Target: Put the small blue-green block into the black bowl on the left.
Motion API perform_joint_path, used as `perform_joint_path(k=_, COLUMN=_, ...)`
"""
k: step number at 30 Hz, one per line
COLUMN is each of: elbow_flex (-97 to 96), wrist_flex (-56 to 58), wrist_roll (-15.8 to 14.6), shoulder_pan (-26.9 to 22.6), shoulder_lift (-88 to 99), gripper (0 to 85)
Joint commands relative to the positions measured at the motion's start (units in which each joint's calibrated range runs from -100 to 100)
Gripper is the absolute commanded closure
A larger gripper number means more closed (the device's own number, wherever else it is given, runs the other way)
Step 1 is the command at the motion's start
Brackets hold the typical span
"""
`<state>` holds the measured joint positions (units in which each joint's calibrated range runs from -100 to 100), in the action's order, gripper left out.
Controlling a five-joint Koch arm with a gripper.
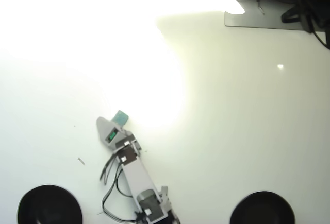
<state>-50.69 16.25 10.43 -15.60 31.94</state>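
Observation:
In the overhead view the small blue-green block (121, 116) lies on the white table left of the middle. My gripper (113, 121) reaches up from the bottom edge, and its grey jaw lies just left of the block and touches it or nearly does. Only that one jaw shows clearly, so I cannot tell whether the block is gripped. One black bowl (49, 206) sits at the bottom left, well below and left of the gripper. A second black bowl (263, 208) sits at the bottom right.
A monitor's stand (258, 18) and dark cables (307, 15) are at the top right. Strong glare washes out the table's upper left. The arm's black cables (111, 183) hang to the left of the arm.

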Motion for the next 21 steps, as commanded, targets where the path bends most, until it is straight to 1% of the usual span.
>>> perform_joint_path(k=1, elbow_flex=4.3, wrist_flex=-0.6, wrist_roll=0.1, shoulder_pan=0.0, shoulder_lift=-0.1, gripper=39.6)
perform_joint_path(k=4, elbow_flex=4.9, wrist_flex=0.1, wrist_roll=0.3, shoulder_pan=0.0, shoulder_lift=-0.5, gripper=41.9)
perform_joint_path(k=6, elbow_flex=4.9, wrist_flex=0.7, wrist_roll=0.5, shoulder_pan=0.0, shoulder_lift=-0.5, gripper=47.1)
perform_joint_path(k=8, elbow_flex=4.9, wrist_flex=0.7, wrist_roll=0.5, shoulder_pan=0.0, shoulder_lift=-0.6, gripper=47.2)
perform_joint_path(k=9, elbow_flex=4.9, wrist_flex=0.8, wrist_roll=0.6, shoulder_pan=0.0, shoulder_lift=-0.6, gripper=48.7)
perform_joint_path(k=12, elbow_flex=4.9, wrist_flex=0.8, wrist_roll=0.6, shoulder_pan=0.0, shoulder_lift=-0.6, gripper=55.9)
perform_joint_path(k=16, elbow_flex=4.7, wrist_flex=0.8, wrist_roll=0.6, shoulder_pan=0.0, shoulder_lift=-0.4, gripper=74.7)
perform_joint_path(k=19, elbow_flex=4.4, wrist_flex=0.6, wrist_roll=0.7, shoulder_pan=0.0, shoulder_lift=-0.1, gripper=80.9)
perform_joint_path(k=21, elbow_flex=4.3, wrist_flex=0.4, wrist_roll=0.7, shoulder_pan=0.0, shoulder_lift=0.5, gripper=82.5)
